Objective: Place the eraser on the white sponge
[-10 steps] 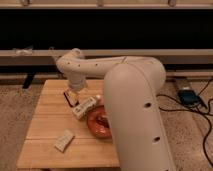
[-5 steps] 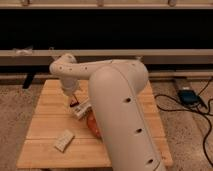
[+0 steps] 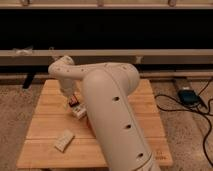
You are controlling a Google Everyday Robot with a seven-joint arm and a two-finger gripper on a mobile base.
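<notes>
Locate the gripper (image 3: pixel 74 102) above the wooden table (image 3: pixel 45 120); you cannot tell its state. The pale eraser (image 3: pixel 78 111) sits just beneath it. The white sponge (image 3: pixel 64 141) lies well apart, nearer the camera, to its left.

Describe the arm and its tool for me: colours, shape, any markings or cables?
The arm is glossy off-white, with fat rounded tubular links and bulbous joints; small dark round holes dot the big near link. No loose cables show on it. The tool, at the arm's tip above the wooden table, is pale off-white too.
</notes>
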